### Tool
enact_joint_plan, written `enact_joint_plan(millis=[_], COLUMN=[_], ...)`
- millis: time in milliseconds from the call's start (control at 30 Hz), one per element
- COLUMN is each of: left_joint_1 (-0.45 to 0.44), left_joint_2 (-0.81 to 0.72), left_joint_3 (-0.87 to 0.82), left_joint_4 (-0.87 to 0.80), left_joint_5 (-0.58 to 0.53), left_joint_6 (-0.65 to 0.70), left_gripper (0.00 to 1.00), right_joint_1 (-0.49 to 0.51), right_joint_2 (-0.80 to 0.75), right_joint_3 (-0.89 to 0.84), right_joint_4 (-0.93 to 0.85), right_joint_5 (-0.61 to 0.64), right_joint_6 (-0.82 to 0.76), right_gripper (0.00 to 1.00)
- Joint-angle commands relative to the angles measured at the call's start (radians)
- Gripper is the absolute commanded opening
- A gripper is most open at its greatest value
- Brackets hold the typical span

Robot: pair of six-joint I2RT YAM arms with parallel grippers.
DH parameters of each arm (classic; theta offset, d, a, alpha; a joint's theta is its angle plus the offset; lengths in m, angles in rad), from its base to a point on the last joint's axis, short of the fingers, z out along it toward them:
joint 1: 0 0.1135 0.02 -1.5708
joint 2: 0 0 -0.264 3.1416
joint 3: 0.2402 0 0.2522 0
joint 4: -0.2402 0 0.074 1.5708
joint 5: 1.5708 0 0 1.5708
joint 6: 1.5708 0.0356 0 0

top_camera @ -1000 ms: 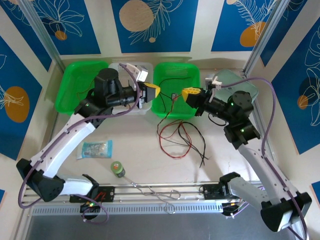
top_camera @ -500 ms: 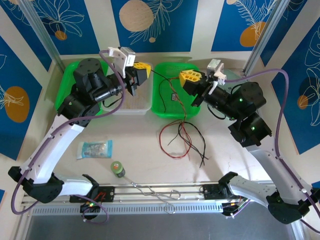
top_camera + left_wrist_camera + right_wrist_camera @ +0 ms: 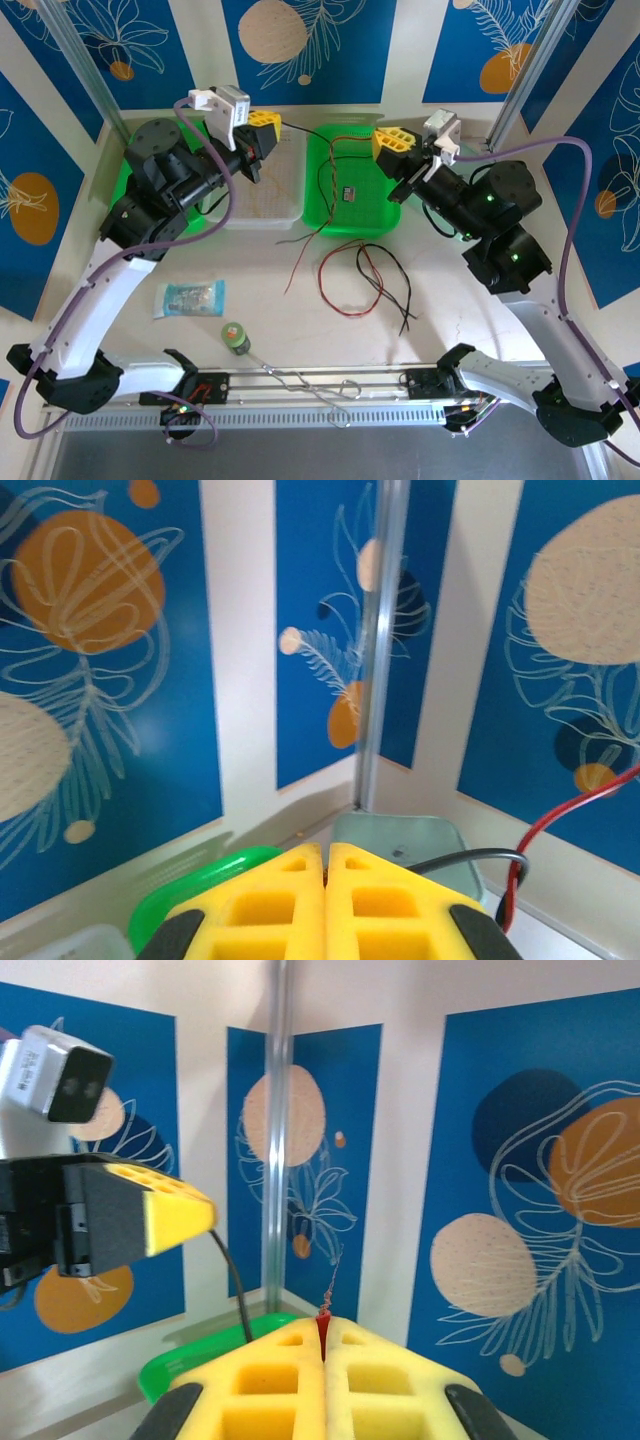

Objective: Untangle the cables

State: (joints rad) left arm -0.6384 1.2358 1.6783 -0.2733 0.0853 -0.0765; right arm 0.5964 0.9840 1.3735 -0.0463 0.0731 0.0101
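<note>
While my left gripper clamps the black cable and my right gripper the red cable at upper centre, spreading could cinch their crossing or slip either wire free.

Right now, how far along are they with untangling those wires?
Nothing looks fully separated yet. In hand: the left gripper pinches a black cable, the right gripper a red cable, lifted apart. Left: red and black loops lie crossed on the table.

red cable runs off the left wrist view's edge.
</note>
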Motion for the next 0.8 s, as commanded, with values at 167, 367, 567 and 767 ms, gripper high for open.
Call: enact_joint_plan(millis=[167, 367, 567, 767], left_joint_1=[0.000, 0.006, 0.024, 0.077], left_joint_2=[-0.082, -0.111, -0.125, -0.141], left_joint_3=[-0.041, -0.073, -0.081, -0.085], left_joint_4=[0.021, 0.011, -0.034, -0.081], left_joint_5=[-0.306, -0.373, -0.462, -0.338], left_joint_6=[0.041, 0.074, 0.120, 0.136], left_gripper=[0.00, 0.00, 0.00, 0.00], right_joint_1=[-0.037, -0.123, -0.202, -0.258], right_joint_2=[-0.113, -0.177, -0.226, -0.257], right_joint_3=[-0.052, -0.076, -0.082, -0.090], right_joint_4=[0.036, 0.009, -0.032, -0.067], right_joint_5=[0.195, 0.227, 0.249, 0.241], right_joint_6=[-0.029, -0.020, -0.019, -0.006], right_gripper=[0.00, 0.00, 0.00, 0.00])
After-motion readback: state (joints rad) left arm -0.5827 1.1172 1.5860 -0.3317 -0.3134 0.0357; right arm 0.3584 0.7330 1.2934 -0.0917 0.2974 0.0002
